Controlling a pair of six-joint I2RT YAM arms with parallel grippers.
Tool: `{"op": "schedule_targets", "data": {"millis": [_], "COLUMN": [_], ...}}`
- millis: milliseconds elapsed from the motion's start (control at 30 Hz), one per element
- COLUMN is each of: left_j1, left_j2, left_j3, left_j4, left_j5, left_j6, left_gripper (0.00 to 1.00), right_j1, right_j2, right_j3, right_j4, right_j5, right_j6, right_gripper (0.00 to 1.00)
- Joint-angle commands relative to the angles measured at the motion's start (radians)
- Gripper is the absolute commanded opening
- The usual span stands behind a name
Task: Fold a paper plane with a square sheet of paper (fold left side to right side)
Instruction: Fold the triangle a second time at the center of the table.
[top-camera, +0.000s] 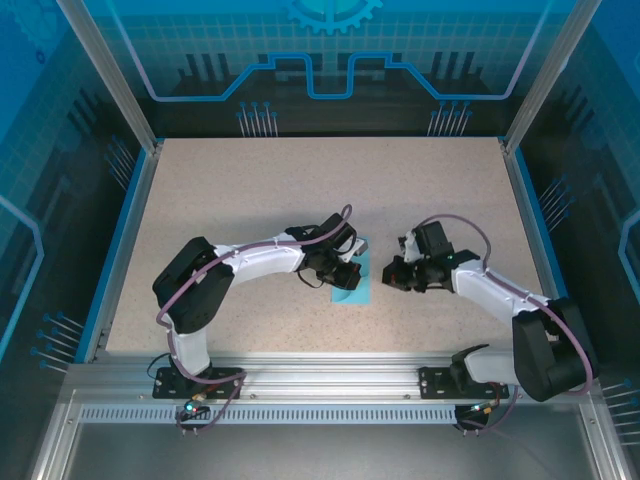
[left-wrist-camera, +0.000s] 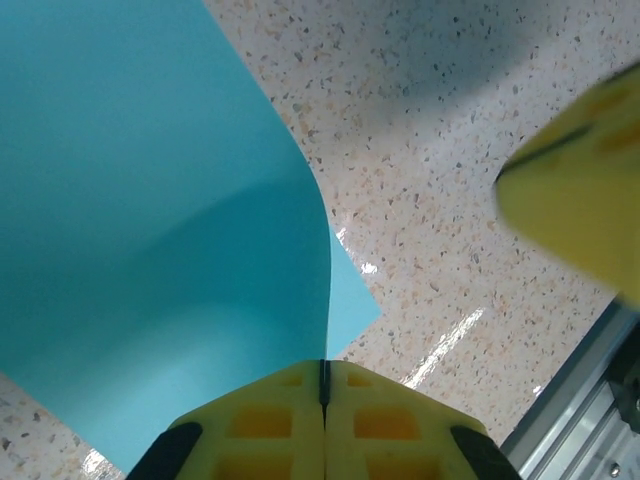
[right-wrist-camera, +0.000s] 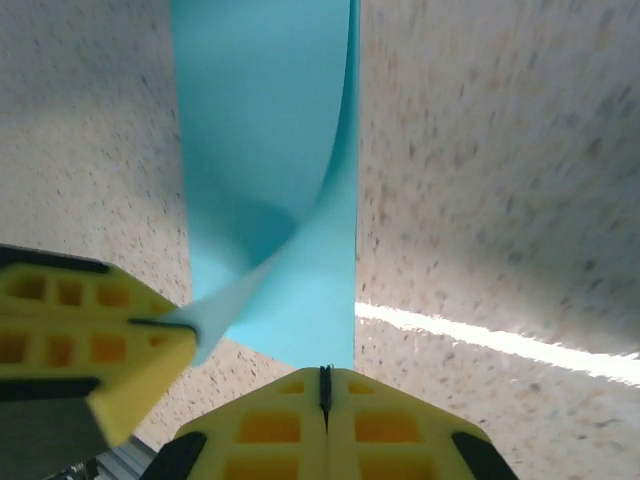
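Two pinched-shut tools: the left end effector (left-wrist-camera: 324, 378) grips the light, floppy square sheet of paper (left-wrist-camera: 150, 200) by its curled edge, while the right end effector (right-wrist-camera: 324, 382), at 3 o'clock, looks empty.

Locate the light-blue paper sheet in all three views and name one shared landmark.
Top external: thin light-blue paper sheet just below picture centre, mid-table.
Left wrist: sheet fills the left half, curling into the shut left end effector at bottom centre.
Right wrist: sheet is a curled band from top centre to bottom centre.
Shared landmark: speckled beige tabletop around the sheet.
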Motion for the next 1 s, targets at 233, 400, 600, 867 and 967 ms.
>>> {"op": "schedule_targets", "data": {"millis": [233, 400, 600, 867, 967], "left_j1": [0.032, 0.034, 0.037, 0.056, 0.066], "left_j2": [-0.019, -0.014, -0.014, -0.002, 0.01], "left_j3": [-0.026, -0.026, -0.025, -0.008, 0.002], "left_j4": [0.0, -0.007, -0.014, -0.051, -0.058], "left_j5": [0.049, 0.038, 0.031, 0.012, 0.007], "left_j6": [-0.046, -0.05, -0.046, -0.014, -0.004], "left_gripper": [0.07, 0.06, 0.06, 0.06, 0.06], "right_j1": [0.161, 0.185, 0.195, 0.194, 0.194], "right_j2": [0.105, 0.171, 0.22, 0.263, 0.27], "right_j3": [-0.013, 0.013, 0.031, 0.058, 0.062], "right_j4": [0.148, 0.153, 0.121, -0.017, -0.031], "right_j5": [0.035, 0.032, 0.044, 0.093, 0.095], "right_j6": [0.092, 0.095, 0.091, 0.055, 0.046], "right_gripper": [0.0, 0.0, 0.0, 0.0, 0.0]}}
